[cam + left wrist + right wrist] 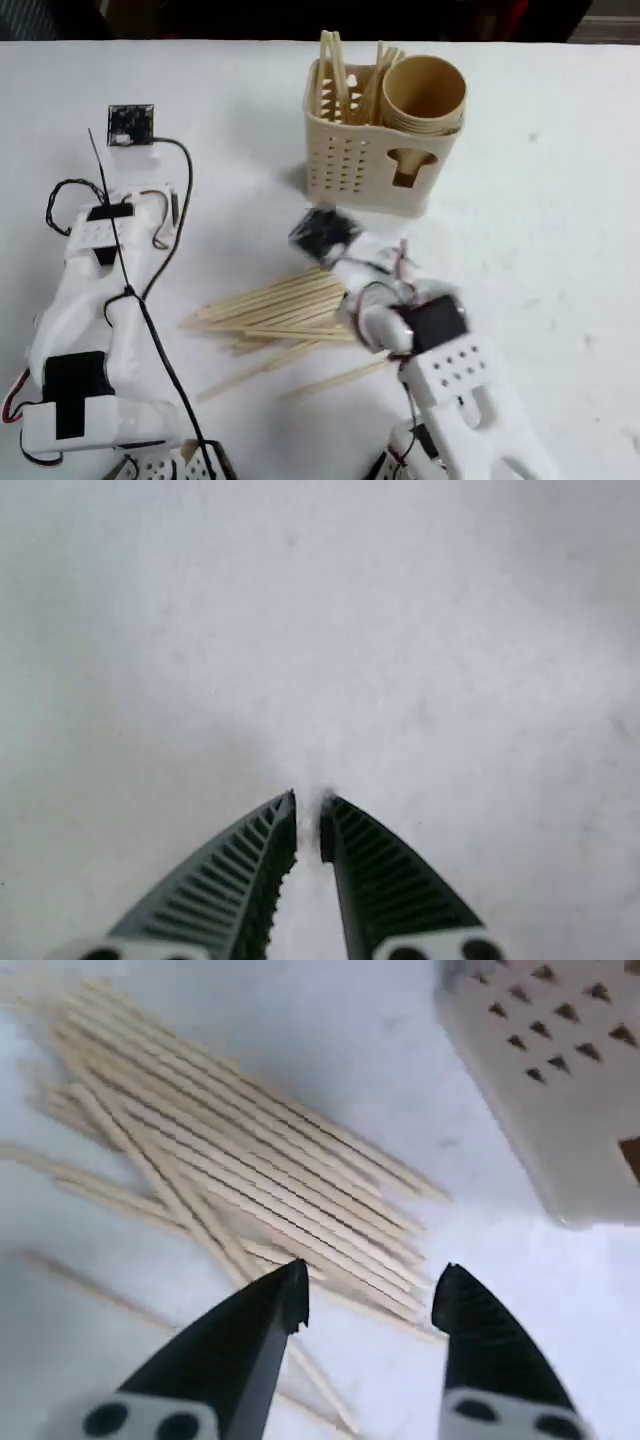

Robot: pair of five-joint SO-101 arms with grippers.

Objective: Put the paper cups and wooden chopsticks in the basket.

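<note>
Right pincer (372,1290) is open wide, with a big gap between its two dark fingers, and it holds nothing. It sits just over the near edge of a pile of wooden chopsticks (230,1170). I cannot tell if it touches them. From the high view, the pile (280,315) lies flat on the white worktop (540,200), in the middle, between the two arms. Most of the sticks lie side by side, and a few lie apart at the edge of the pile. The cream basket (365,165) with little holes stands behind the pile, near it but not touching. The right wrist view shows a corner of the basket (560,1090) close by. A stack of paper cups (425,95) sits upright in one side of the basket. Some more chopsticks (335,75) stand in the other side, poking out of the top. The left pincer (309,805) is almost closed, with just a thin slit between its tips, and it holds nothing. It points down at a bare bit of the worktop (400,630).
</note>
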